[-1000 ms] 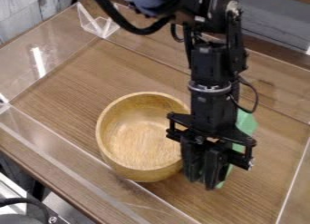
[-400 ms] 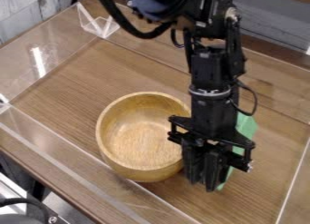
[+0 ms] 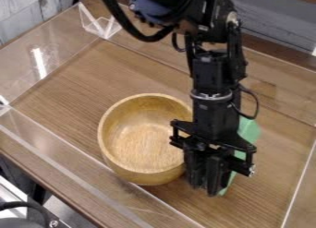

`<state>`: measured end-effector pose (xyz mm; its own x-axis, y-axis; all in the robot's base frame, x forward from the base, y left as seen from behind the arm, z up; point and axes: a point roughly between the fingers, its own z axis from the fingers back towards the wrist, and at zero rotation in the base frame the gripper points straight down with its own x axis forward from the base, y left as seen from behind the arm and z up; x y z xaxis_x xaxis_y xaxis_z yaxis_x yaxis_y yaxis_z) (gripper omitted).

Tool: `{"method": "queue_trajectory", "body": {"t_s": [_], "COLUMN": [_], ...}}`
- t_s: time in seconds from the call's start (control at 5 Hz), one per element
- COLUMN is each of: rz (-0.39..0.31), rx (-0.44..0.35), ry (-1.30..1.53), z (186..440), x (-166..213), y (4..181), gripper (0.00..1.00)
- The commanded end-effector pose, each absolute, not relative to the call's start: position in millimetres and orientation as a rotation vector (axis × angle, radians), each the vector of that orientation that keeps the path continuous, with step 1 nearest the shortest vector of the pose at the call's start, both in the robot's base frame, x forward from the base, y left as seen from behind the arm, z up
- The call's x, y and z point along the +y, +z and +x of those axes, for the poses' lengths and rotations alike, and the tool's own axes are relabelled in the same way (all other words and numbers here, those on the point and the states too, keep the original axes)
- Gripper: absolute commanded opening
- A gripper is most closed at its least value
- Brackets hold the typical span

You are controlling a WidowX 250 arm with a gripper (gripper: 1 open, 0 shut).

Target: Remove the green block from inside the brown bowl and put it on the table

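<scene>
The green block (image 3: pixel 250 132) stands on end just to the right of the brown bowl (image 3: pixel 144 137), outside its rim, mostly hidden behind the black arm (image 3: pixel 212 70). Only a strip of bright green shows at the arm's right side and a sliver low down between the black fingers. The claw (image 3: pixel 216 181) points steeply down, its fingers drawn together and clamped on the green block, with the tips close to the tabletop (image 3: pixel 124 70); whether the block's lower end touches the wood cannot be told from this view.

The brown bowl sits upright on the tabletop, its thick pale rim just beside the claw on the left, its hollow bare with grain showing. The arm rises from the claw toward the top of the view, where dark cables (image 3: pixel 129 24) loop around it.

Clear acrylic walls (image 3: pixel 50 56) edge the tabletop at the left and along the near side.
</scene>
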<state>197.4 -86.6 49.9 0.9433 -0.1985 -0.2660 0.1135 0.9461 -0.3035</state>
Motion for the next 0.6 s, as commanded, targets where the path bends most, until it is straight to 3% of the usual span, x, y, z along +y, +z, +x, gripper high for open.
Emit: {"method": "queue_trajectory", "body": {"t_s": [0.0,0.4], "rz": [-0.299,-0.306], "rx": [0.276,0.285], "ry": [-0.163,-0.161], "z": [201.6,203.5], "x": [-85.8,-82.8], "y": [52.4,57.6], "gripper": [0.00,0.00]}}
